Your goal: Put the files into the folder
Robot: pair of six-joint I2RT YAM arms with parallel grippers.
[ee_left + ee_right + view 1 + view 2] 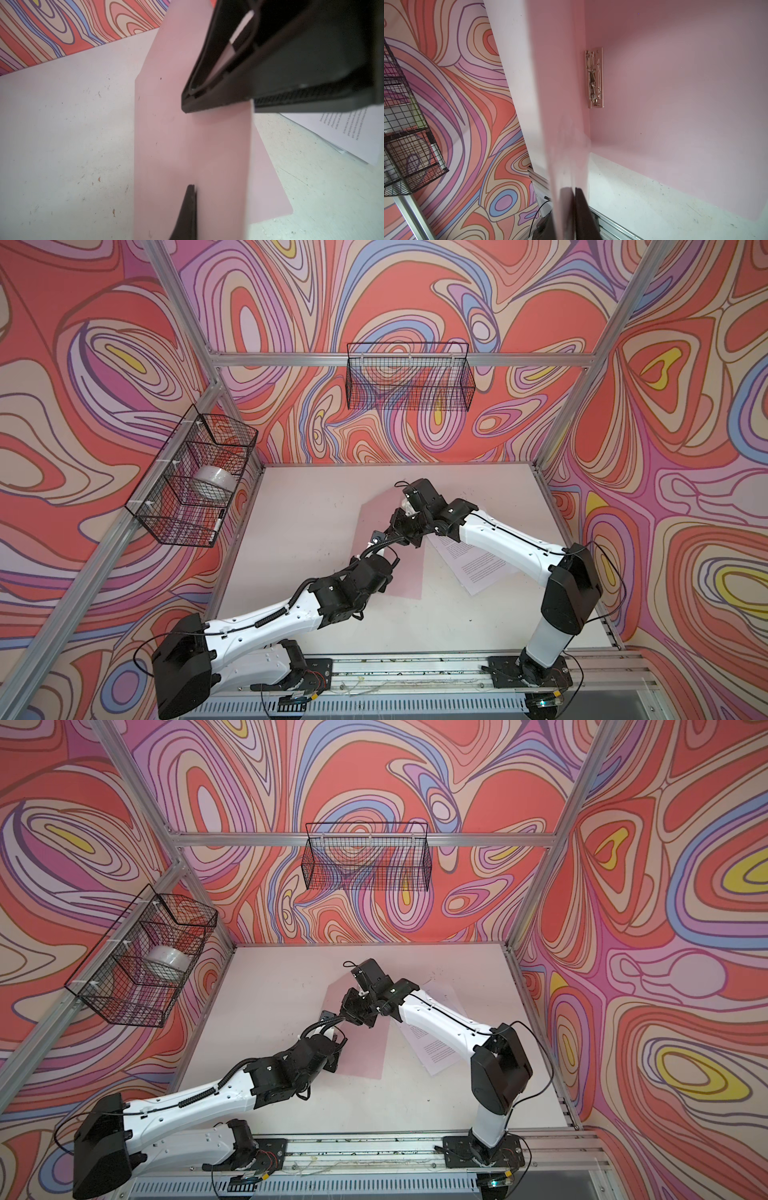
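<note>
Folder [409,572]: pale pink card at the centre of the table [299,539] in both top views. The back leaf [675,104] lies flat and the cover [193,145] stands up off it.
Clip [595,78]: small and metal, on the inner spine, bare, with nothing under it.
Files [478,568]: white printed sheets in a loose fanned stack, flat on the table. They sit just beside the folder at its 3 o'clock, partly under the right arm.
Left gripper [195,187]: closed onto the raised cover. One finger shows against the card; the other is hidden behind it.
Right gripper [574,190]: jaws close together with the cover's edge between them. The card is blurred there, so I cannot tell whether they pinch it or are letting go.
Handling, folder: likely light, stiffish card that hinges at the spine. The cover probably flops shut if released, so hold it by the free edge, away from the clip.
Handling, files: likely very light, limp and slick on each other. They are hard to lift off a flat top, so pinch the whole stack at its 5 o'clock corner, clear of the arm.
Risk: sheets may splay or crease if only one is caught.
</note>
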